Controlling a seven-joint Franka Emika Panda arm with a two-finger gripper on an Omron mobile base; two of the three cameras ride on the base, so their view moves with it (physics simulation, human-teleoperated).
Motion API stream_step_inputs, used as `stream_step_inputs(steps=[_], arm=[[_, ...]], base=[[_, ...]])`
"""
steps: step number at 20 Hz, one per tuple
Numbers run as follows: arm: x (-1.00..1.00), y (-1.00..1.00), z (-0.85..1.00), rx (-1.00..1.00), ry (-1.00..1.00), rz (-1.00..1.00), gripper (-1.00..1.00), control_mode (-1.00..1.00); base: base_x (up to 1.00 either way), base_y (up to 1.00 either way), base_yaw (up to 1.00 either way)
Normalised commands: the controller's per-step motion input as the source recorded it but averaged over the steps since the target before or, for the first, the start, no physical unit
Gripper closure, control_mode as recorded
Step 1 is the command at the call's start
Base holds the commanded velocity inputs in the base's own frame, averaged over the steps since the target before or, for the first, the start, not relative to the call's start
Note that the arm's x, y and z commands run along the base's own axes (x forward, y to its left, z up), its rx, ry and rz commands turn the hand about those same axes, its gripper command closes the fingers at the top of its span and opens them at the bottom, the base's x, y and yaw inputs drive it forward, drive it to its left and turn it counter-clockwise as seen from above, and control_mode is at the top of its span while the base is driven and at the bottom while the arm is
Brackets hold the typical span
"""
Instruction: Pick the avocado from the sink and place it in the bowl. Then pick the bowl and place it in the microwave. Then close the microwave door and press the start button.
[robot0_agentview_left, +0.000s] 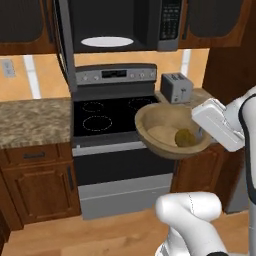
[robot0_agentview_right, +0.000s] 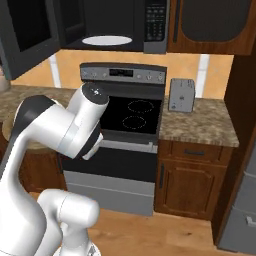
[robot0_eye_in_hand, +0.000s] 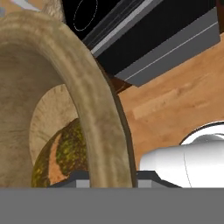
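You've got a glossy white arm of fat rounded tube links (robot0_agentview_right: 55, 130) with dark grey-black joint bands, a black-rimmed round cap with small marks on one joint (robot0_agentview_right: 95, 91), a boxy white hand housing with grey edging (robot0_agentview_left: 218, 124) and a bulbous white base link (robot0_agentview_left: 192, 212).

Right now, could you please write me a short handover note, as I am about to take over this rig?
Gripper: shut on the thick rim of the wide tan-brown wooden-looking bowl, holding it in the air in front of the black stove.
The small brownish-olive avocado lies inside the bowl, near the gripper side.
The large black microwave above the stove is open; its wide black door is swung out to the left, and the white turntable plate is bare.
Done: avocado in bowl, bowl picked up.
Left: raise the bowl onto the turntable, release, close the door, press start.
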Motion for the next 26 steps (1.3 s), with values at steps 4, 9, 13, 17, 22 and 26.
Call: stream_step_inputs(steps=[4,9,13,17,22,26], arm=[[0.0,0.0,0.0,0.0,0.0,0.0,1.0,1.0],[0.0,0.0,0.0,0.0,0.0,0.0,1.0,1.0],[0.0,0.0,0.0,0.0,0.0,0.0,1.0,1.0],[0.0,0.0,0.0,0.0,0.0,0.0,1.0,1.0],[0.22,-0.02,0.62,0.0,-0.05,-0.07,1.0,-1.0],[1.0,-0.03,1.0,0.02,-0.04,-0.17,1.0,-1.0]], base=[[1.0,0.23,0.0],[1.0,0.44,0.0],[0.57,0.3,0.0],[0.26,0.1,-0.01],[0.0,0.0,-0.01],[0.0,0.0,0.0]])
